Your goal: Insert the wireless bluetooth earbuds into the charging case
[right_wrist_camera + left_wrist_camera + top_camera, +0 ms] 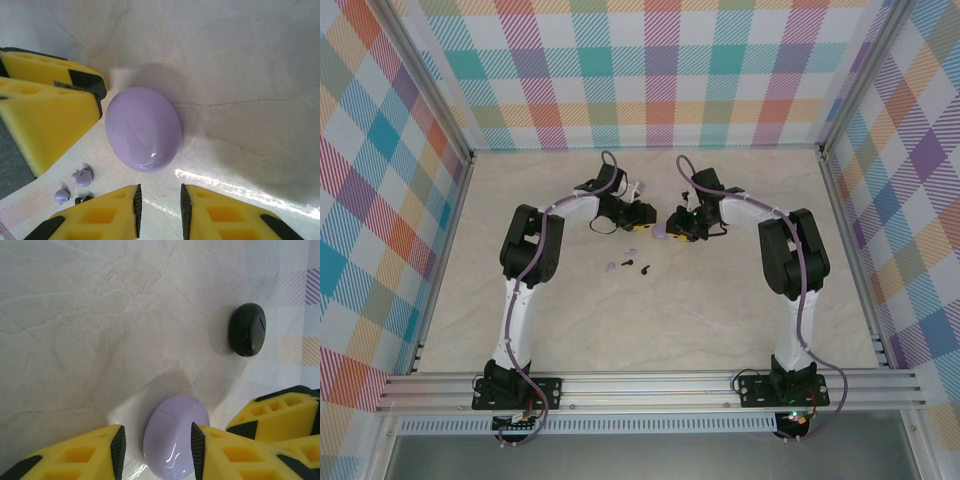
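The closed lavender charging case [175, 437] lies on the table between my left gripper's [156, 450] open fingers. The right pad [196, 447] touches its side and the left pad stands apart. In the right wrist view the same case [143, 127] sits just beyond my right gripper [159, 210], whose jaws are slightly open with nothing between them. Two lavender earbuds [83, 176] [62, 196] lie loose beside it, with black earbuds [82, 200] half hidden at the finger's edge. From above, both grippers [645, 222] [672, 228] meet at the case [660, 235].
A closed black case [247, 329] lies further out on the marble table. My right gripper's yellow fingers [280, 415] crowd the lavender case from the right. Loose earbuds [626, 263] lie nearer the bases. Checked walls [650, 80] and an aluminium frame [650, 385] enclose the table.
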`<control>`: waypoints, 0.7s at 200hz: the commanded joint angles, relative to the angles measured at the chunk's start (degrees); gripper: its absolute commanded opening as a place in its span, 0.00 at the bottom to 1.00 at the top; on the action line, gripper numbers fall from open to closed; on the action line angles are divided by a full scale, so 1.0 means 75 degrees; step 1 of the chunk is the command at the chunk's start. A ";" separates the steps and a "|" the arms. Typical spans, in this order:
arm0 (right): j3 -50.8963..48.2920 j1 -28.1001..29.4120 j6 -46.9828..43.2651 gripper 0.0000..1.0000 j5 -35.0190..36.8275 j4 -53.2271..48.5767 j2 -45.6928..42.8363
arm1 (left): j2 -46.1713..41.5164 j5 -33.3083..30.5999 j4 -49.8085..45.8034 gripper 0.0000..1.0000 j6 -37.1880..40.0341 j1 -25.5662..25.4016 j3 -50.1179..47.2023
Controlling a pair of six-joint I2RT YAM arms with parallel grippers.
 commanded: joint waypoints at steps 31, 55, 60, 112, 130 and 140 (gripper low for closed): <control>0.0507 0.0036 -0.0004 0.29 -0.0140 -0.0108 0.0514 | -0.0335 0.0279 -0.0129 0.40 -0.0085 -0.0203 -0.0324; 0.0683 0.0041 -0.0039 0.28 -0.0143 -0.0193 0.0637 | -0.0570 0.0158 -0.0080 0.40 -0.0100 -0.0210 -0.0626; 0.0717 0.0035 -0.0057 0.29 -0.0131 -0.0221 0.0656 | -0.0611 0.0159 -0.0035 0.40 -0.0116 -0.0208 -0.0705; 0.0889 0.0035 -0.0212 0.29 0.0008 -0.0451 0.0610 | -0.1021 -0.0012 0.0203 0.41 -0.0214 -0.0208 -0.1310; 0.0797 0.0040 -0.0254 0.30 0.0122 -0.0454 0.0433 | -0.1174 -0.0181 0.0213 0.43 -0.0223 -0.0208 -0.1414; 0.0754 0.0034 -0.0284 0.30 0.0162 -0.0430 0.0323 | -0.1257 -0.0309 0.0215 0.44 -0.0224 -0.0199 -0.1448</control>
